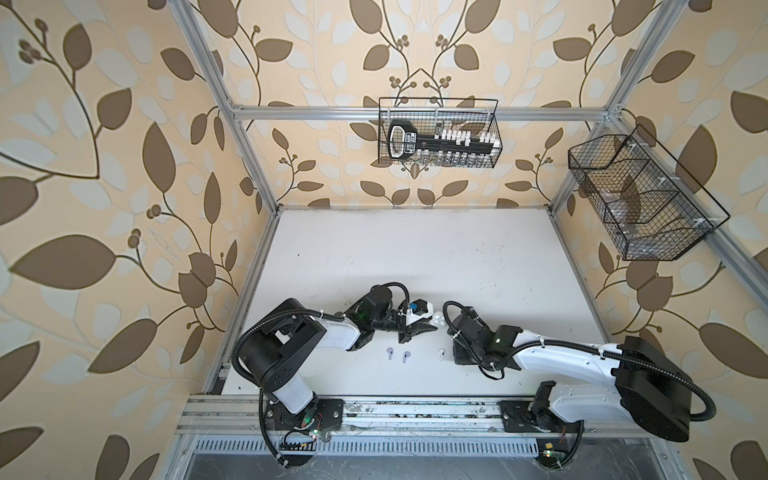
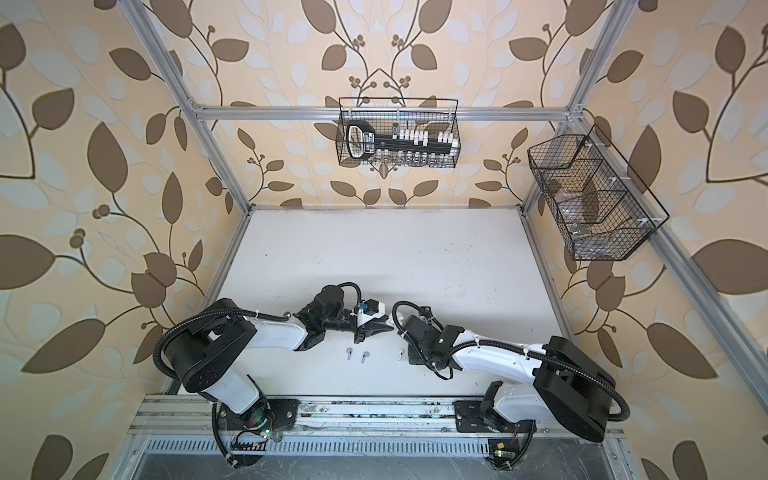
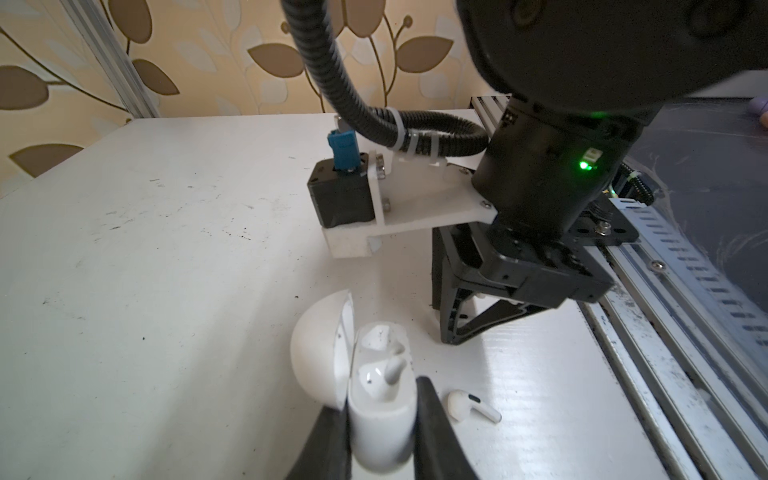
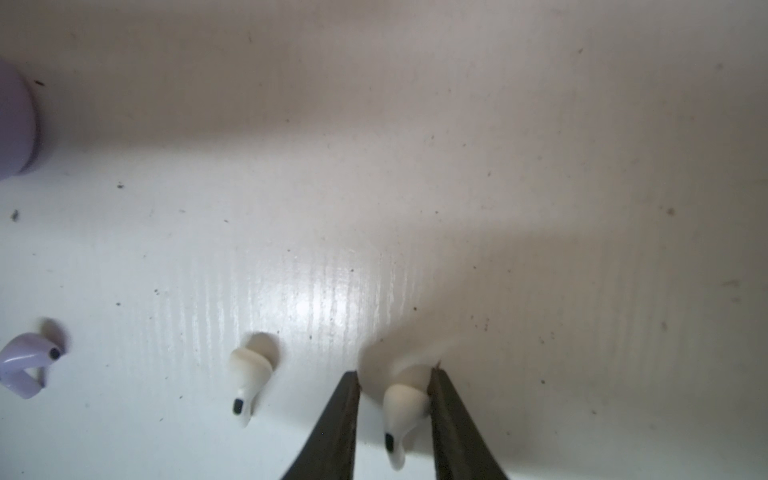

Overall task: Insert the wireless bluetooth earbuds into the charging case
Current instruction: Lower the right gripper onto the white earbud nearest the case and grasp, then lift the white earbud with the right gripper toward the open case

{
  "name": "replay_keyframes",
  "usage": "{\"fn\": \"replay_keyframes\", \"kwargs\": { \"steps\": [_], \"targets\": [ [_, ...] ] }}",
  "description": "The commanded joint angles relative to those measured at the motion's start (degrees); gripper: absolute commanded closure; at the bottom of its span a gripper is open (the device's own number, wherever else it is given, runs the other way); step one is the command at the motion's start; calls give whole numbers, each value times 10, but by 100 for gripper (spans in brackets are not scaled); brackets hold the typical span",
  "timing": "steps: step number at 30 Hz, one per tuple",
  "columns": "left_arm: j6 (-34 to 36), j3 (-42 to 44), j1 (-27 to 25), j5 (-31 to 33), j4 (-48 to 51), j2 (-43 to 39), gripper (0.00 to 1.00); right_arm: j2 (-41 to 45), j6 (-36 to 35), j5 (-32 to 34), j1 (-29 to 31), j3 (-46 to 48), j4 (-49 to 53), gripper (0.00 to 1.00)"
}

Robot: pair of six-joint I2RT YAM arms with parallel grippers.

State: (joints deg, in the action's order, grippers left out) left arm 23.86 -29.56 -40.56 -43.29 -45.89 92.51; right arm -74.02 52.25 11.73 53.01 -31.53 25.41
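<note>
- Earbuds: none is seated yet, as far as I can see. Both wells of the white charging case (image 3: 376,436) look empty, and its lid is swung open.
- My left gripper (image 3: 380,405), at the bottom middle of the left wrist view, is clamped on that case's body and steadies it.
- My right gripper (image 4: 394,374), low in the right wrist view, straddles one white earbud (image 4: 401,415) lying on the table (image 4: 415,166). One finger touches it and a sliver of gap shows at the other, so the jaws are narrowly parted and nothing is gripped yet.
- A second white earbud (image 4: 249,376) lies just to its left in that frame.
- In a top view, a lilac earbud (image 1: 390,353) and a second lilac earbud (image 1: 404,356) lie side by side at lower middle, untouched.
- Only an edge of the lilac case (image 4: 14,120) shows at upper left, so I cannot tell whether it is open.
- By my reckoning, all four insertions remain.
</note>
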Motion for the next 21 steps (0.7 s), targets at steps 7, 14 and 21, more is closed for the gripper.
{"fn": "replay_keyframes", "kwargs": {
  "steps": [7,14,21],
  "targets": [
    [6,-7,-4,-9,-9,-4,100,-11,2,7,9,0,42,72],
    [8,-9,-4,-8,-4,-3,100,-18,1,6,14,-1,46,74],
    [9,-10,-4,-7,0,-4,100,-25,1,7,16,-3,42,78]
  ]
}}
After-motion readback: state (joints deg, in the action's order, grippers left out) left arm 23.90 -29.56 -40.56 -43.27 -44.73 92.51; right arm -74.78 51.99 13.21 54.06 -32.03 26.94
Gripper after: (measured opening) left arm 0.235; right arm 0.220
